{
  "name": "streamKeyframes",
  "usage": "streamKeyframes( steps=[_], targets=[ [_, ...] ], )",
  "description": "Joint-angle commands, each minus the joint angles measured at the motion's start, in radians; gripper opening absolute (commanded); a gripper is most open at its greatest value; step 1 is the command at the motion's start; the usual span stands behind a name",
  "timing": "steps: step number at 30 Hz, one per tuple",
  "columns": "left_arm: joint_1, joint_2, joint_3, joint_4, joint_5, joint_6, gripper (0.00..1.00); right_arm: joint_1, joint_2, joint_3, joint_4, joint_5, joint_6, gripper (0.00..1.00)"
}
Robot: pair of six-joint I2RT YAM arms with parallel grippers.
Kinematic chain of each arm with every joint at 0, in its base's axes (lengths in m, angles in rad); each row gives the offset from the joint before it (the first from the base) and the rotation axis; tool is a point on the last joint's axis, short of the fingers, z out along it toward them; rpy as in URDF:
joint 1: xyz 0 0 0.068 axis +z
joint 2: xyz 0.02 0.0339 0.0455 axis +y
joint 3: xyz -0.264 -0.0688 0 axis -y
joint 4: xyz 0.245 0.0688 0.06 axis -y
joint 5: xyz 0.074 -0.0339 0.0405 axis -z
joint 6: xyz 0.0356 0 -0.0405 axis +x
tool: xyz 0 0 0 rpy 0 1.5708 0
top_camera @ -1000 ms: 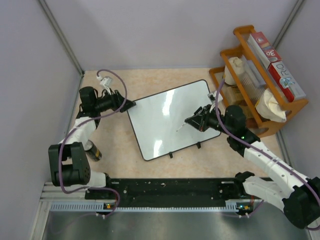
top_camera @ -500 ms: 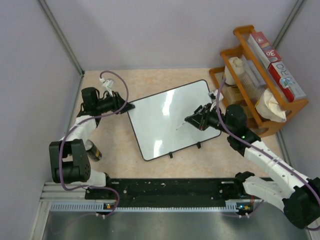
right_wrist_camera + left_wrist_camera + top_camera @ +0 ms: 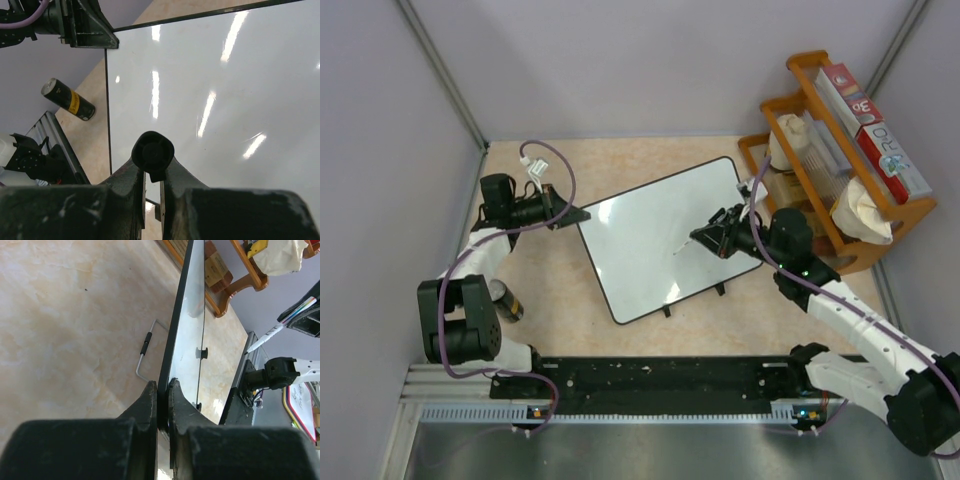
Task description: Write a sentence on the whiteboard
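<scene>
The whiteboard [image 3: 650, 240] lies at an angle in the middle of the tabletop, glossy white with a thin black frame. My left gripper [image 3: 580, 214] is shut on its far-left corner; in the left wrist view the jaws [image 3: 162, 390] pinch the black frame edge [image 3: 179, 325]. My right gripper [image 3: 708, 238] hangs over the board's right part, shut on a marker [image 3: 685, 247] whose tip points down at the white surface. In the right wrist view the marker's black end [image 3: 153, 151] sits between the fingers, above the whiteboard [image 3: 225, 90].
A wooden rack [image 3: 840, 215] holding boxes and bags stands at the right, close to the board's far corner. A black and yellow can [image 3: 506, 299] stands by the left arm's base. A wire stand [image 3: 145, 347] shows under the board. Grey walls enclose the table.
My left gripper has gone from open to shut on the whiteboard's corner, and the board has shifted slightly. The right gripper keeps the marker almost still.
</scene>
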State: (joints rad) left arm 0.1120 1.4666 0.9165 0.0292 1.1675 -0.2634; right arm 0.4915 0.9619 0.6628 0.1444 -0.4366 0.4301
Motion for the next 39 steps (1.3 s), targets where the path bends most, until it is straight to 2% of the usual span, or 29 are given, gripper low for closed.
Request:
streamKeyframes(
  steps=[1,5,13,18,22,39],
  targets=[
    [-0.003,-0.009,-0.01,0.008,-0.101,0.144,0.0,0.048,0.034,0.078,0.118,0.086,-0.065,0.0],
    [-0.005,-0.031,-0.008,-0.005,-0.117,0.167,0.0,0.142,0.084,0.119,0.17,0.183,-0.149,0.0],
    [-0.005,-0.048,0.001,-0.052,-0.141,0.193,0.0,0.18,0.286,0.195,0.418,0.162,-0.166,0.0],
    [-0.005,-0.054,-0.002,-0.055,-0.144,0.197,0.0,0.196,0.417,0.277,0.501,0.156,-0.159,0.0],
    [-0.005,-0.057,-0.001,-0.063,-0.146,0.199,0.0,0.214,0.497,0.368,0.509,0.162,-0.157,0.0],
    [-0.006,-0.061,-0.013,-0.051,-0.152,0.191,0.0,0.289,0.686,0.521,0.497,0.176,-0.16,0.0]
  ],
)
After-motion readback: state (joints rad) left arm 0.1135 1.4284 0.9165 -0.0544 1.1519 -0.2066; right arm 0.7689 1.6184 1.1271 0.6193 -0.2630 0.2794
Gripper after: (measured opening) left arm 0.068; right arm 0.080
